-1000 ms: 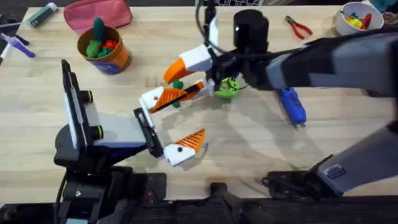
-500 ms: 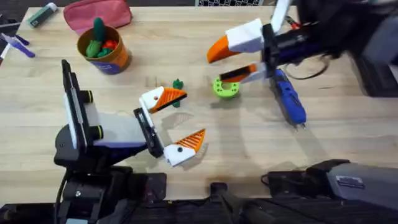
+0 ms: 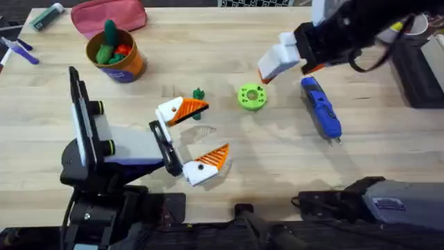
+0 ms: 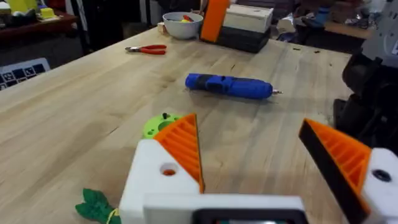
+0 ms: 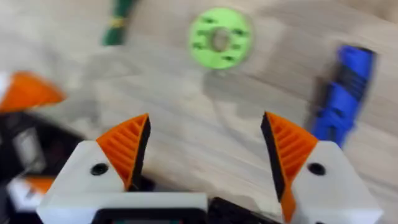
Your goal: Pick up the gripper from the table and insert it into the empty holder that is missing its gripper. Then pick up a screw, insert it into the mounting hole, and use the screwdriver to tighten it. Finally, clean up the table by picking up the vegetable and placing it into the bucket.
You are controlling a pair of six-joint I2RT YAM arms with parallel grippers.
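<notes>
found no loose orange tip on the table (image 3: 374,153). counted orange pads on all four fingers, so judged the insert step done. saw a round mounting hole in the holder (image 4: 152,186) on the left arm; couldn't tell whether a screw sat in it or was tight.

logged the right gripper (image 5: 205,124) spread wide, pinching nothing. same for the left gripper (image 3: 198,137): jaws apart, empty.

placed the blue screwdriver (image 3: 321,114) flat on the wood ahead of the right gripper, off to one side, with the lime-green disc (image 5: 220,38) straight ahead.

placed the vegetable (image 3: 198,94) just outside the left gripper's jaws, beside one finger and not between them. placed the orange bucket (image 3: 116,55) well apart from both tools, already holding toy veg.

judged cleanup not done, possibly screw work too.

noted open wood from vegetable to bucket, the pink pouch (image 3: 107,17) just past the bucket, and the far table edge close behind both.
</notes>
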